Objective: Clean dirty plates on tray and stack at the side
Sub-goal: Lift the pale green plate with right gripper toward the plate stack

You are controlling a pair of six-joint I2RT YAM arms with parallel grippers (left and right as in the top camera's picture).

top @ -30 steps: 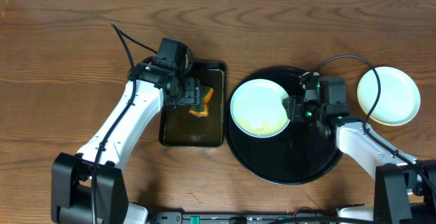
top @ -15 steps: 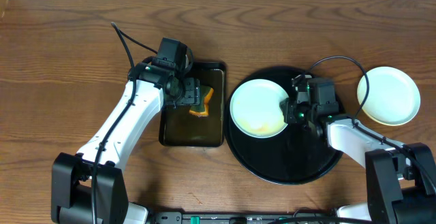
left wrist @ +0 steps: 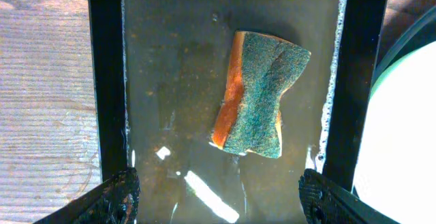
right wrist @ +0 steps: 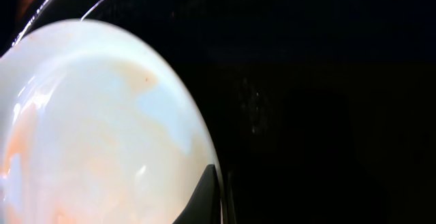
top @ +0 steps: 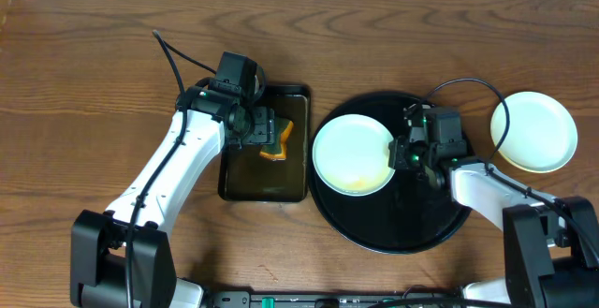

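A pale mint-white plate (top: 351,154) with a faint orange smear lies in the left part of the round black tray (top: 393,228). My right gripper (top: 401,154) is at the plate's right rim, shut on it. In the right wrist view one dark finger (right wrist: 204,197) lies over the edge of the plate (right wrist: 95,129); the other finger is hidden. Another pale plate (top: 533,130) sits on the table to the right of the tray. My left gripper (left wrist: 221,200) is open above the orange-and-green sponge (left wrist: 255,94) and is not touching it.
The sponge (top: 276,141) lies in shallow water in a small rectangular black tray (top: 265,184) left of the round tray. The rectangular tray's rims (left wrist: 105,81) flank the sponge. The bare wooden table (top: 84,83) extends left and behind.
My right gripper moved left onto the plate's right rim, and the plate shifted slightly left on the round tray. The left arm has not moved.
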